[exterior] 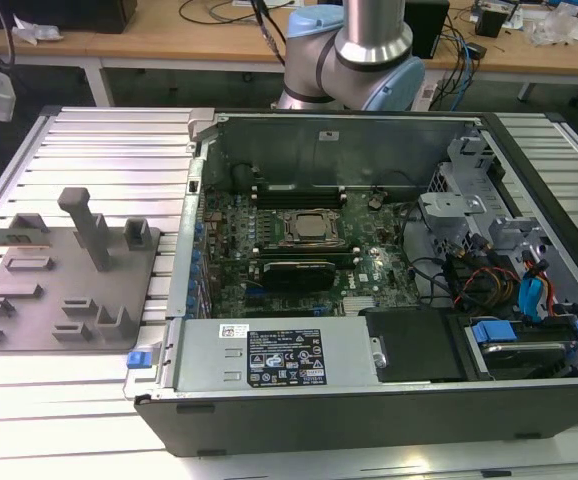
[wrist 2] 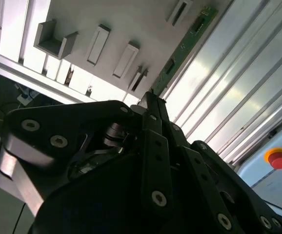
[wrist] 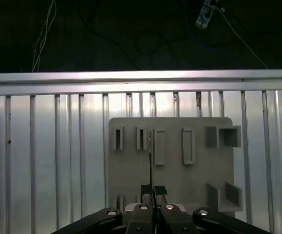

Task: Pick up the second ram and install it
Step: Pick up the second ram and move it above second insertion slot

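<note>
The second ram point(wrist 2: 188, 40) is a slim green-edged circuit card, and my gripper point(wrist 2: 149, 103) is shut on one end of it. In the first wrist view the ram point(wrist: 151, 155) shows edge-on as a thin dark line running out from the gripper point(wrist: 153, 191). It hangs over the grey block-studded tray point(wrist: 199, 170), above the tray's row of slots. In the exterior view the tray point(exterior: 59, 270) lies on the slatted table at the left of the open computer case. The green motherboard point(exterior: 369, 265) with its square metal CPU socket point(exterior: 306, 228) and long black slots point(exterior: 299, 195) lies inside the case.
The case walls point(exterior: 184, 290) stand between tray and motherboard. Cables and drive bays point(exterior: 509, 290) fill the case at the exterior view's right. The arm's base point(exterior: 364, 55) rises behind the case. A red button point(wrist 2: 277, 158) sits beyond the slatted table point(wrist: 48, 161).
</note>
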{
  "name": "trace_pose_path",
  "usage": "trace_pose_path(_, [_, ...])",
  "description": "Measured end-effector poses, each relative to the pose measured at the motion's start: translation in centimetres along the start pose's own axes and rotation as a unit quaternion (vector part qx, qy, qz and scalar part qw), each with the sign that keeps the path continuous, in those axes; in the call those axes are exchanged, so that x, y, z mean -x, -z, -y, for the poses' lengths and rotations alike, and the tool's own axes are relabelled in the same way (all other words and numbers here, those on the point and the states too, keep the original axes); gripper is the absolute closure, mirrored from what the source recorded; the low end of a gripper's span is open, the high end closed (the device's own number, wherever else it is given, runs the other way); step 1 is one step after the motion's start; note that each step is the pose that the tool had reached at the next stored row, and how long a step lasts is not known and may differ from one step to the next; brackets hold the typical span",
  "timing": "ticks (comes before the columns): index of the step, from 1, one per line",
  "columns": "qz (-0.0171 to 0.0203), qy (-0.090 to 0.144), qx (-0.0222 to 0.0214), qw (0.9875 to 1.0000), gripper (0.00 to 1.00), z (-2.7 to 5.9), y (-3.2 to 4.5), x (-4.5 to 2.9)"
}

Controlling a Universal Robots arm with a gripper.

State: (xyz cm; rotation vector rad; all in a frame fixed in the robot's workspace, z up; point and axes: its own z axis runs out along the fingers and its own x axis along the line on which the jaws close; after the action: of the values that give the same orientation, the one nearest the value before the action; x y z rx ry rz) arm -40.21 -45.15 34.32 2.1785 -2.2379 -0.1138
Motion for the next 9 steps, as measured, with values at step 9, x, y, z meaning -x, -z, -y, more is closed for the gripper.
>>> trace_pose_path(9, [0.0, 0.0, 0.0, 1.0, 0.91, -0.12, 1.8, 0.17])
